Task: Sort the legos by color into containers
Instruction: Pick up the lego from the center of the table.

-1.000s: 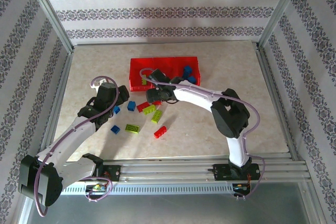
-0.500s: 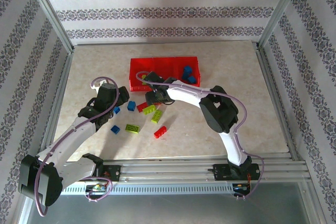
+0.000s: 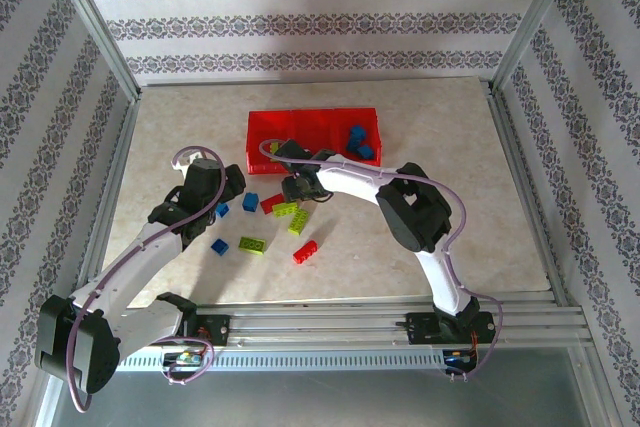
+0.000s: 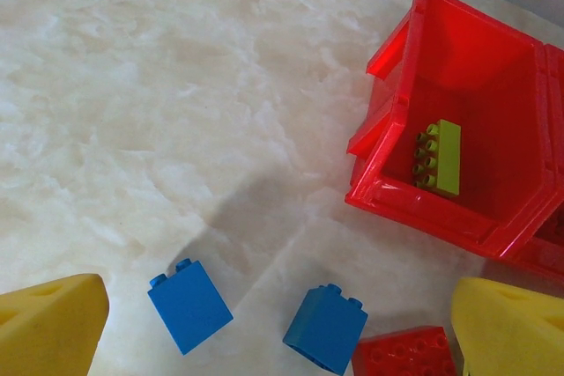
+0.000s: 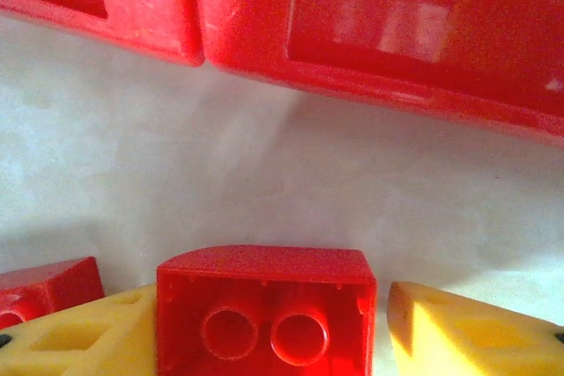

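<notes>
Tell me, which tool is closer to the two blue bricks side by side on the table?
Left. The left tool hovers above the blue bricks; the right tool straddles a red brick farther right.

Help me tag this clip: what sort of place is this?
Probably a robot lab test cell: two arms bolted to a metal rail, patterned panels enclosing a marble-look table, and legos beside the containers.

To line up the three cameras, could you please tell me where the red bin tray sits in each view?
Top external: the red bin tray at the table's centre back.
Left wrist: the tray in the upper right, a lime brick inside its end bin.
Right wrist: the tray's outer wall across the top.
Shared landmark: the marbled tabletop in front of it.
</notes>
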{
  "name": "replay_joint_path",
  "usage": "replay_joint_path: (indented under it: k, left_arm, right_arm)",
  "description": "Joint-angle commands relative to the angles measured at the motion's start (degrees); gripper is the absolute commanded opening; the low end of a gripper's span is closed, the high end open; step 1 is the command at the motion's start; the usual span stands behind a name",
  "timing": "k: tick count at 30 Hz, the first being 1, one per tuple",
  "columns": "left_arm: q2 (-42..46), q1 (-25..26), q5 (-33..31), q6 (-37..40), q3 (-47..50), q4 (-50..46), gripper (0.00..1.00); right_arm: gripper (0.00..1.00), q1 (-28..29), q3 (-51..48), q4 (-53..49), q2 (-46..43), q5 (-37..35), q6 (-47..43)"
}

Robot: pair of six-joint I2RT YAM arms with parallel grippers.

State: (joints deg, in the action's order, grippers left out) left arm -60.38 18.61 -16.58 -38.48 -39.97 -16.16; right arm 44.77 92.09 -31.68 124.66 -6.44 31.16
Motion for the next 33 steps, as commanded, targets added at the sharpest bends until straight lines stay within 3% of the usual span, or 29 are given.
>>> replay_joint_path:
  k: [1,14,22,33]
  left_arm:
    - [0.26,-0.83,0.05,-1.02,0.72,0.34,1.0]
    - [-0.13,-0.88,0.39,-0.96,0.52,0.32,1.0]
    - [-0.22,-0.86,0.54,-0.98,0.5,0.12,1.0]
    - [0.61,-0.92,0.77,-0.9,0.28,-0.69,1.0]
  right_arm:
    - [0.61,-0.9,-1.98,-1.54,-1.35,-1.33,-0.57]
    - [0.41,-1.36,-4.12,-0.57,-6.18,-3.78,-4.26]
    - [0.4,-2.26,-2.87,0.13,-10.72,-7.84,-8.97]
    - [0.4,-6.26,6.67,0.31,-5.87,-9.77,-16.48]
